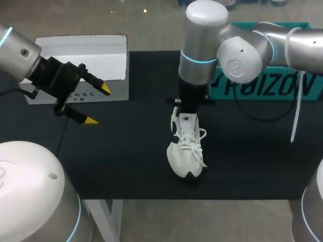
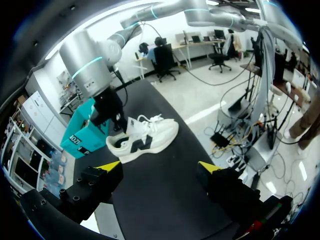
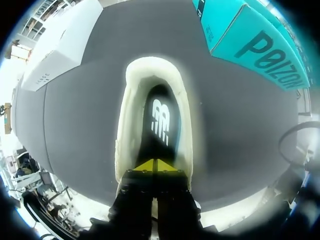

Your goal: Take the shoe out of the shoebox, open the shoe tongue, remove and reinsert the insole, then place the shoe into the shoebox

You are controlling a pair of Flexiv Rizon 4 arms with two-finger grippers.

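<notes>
Over black table (image 1: 126,151), right end effector (image 3: 156,165) points down into shoe (image 1: 186,151).

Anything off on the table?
Nothing stands out. The shoe sits upright on its sole, undamaged; its laces hang loose. Right pincer is shut at the heel opening; left pincer is open, clear of it.

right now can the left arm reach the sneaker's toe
Probably yes: only bare table lies between the open left claw and the white sneaker; the right claw sits at its heel end.
</notes>
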